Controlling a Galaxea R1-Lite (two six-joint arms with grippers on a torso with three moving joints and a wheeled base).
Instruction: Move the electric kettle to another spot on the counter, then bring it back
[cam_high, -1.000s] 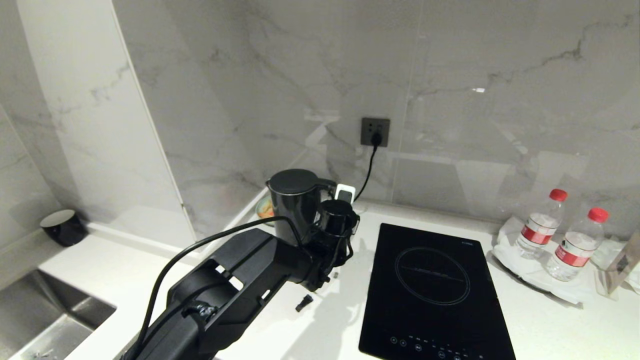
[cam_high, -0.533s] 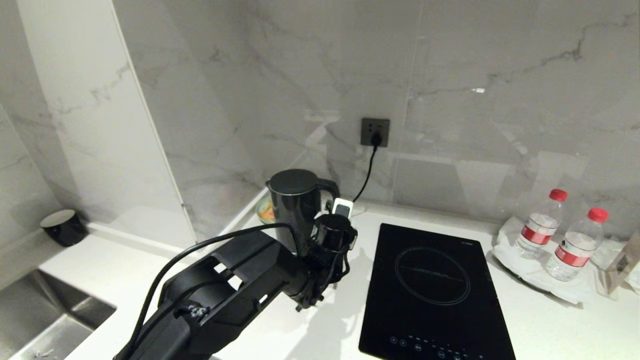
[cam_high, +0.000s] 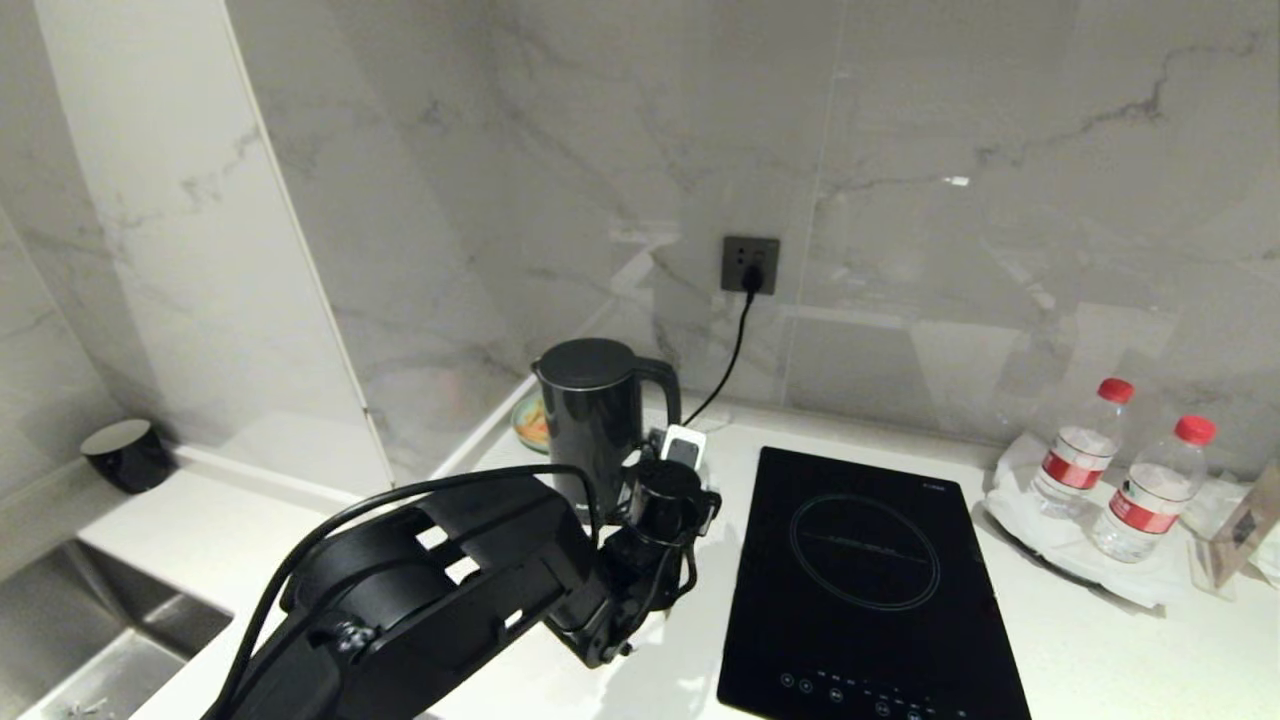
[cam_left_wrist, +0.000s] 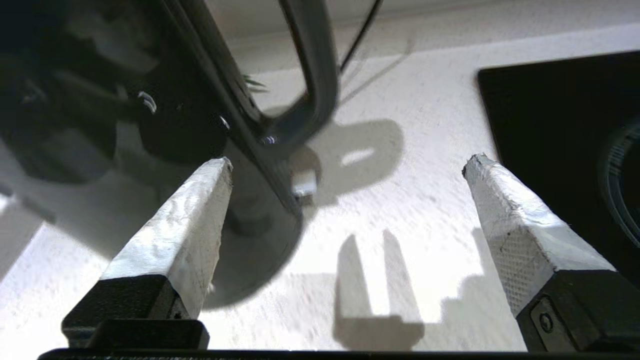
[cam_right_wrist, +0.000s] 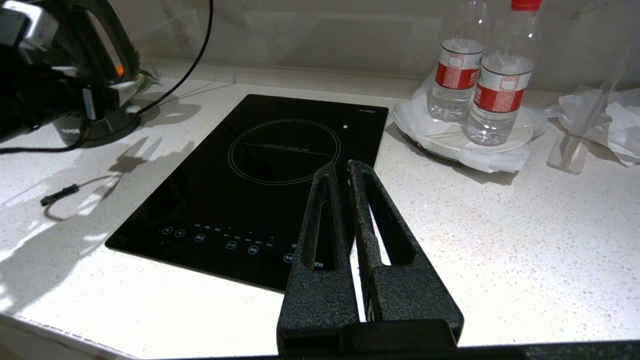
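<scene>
My left gripper (cam_left_wrist: 347, 165) hangs low over the counter (cam_high: 700, 600), just near of the kettle (cam_high: 595, 420), with its two white-padded fingers (cam_left_wrist: 185, 225) spread wide and nothing between them. In the left wrist view the loop handle (cam_left_wrist: 312, 75) curves just beyond my fingertips, clear of both pads, and the kettle's dark foot lies beside one finger. The kettle stands upright at the far side of the counter, left of the cooktop (cam_high: 865, 580) and close to the marble wall, on its base (cam_right_wrist: 107, 125). A black cord (cam_high: 735, 340) runs from that spot up to the wall socket (cam_high: 750, 263). A small plate (cam_high: 530, 420) peeks out on the kettle's left. My right gripper (cam_right_wrist: 340, 167) waits over the counter's near edge, aimed across the cooktop, its black fingers pressed nearly together on nothing. Two water bottles (cam_high: 1120, 465) with red caps stand on a white tray (cam_high: 1010, 525) at the far right. A short black cup (cam_high: 125, 452) sits far left, beyond the sink (cam_high: 90, 640).
</scene>
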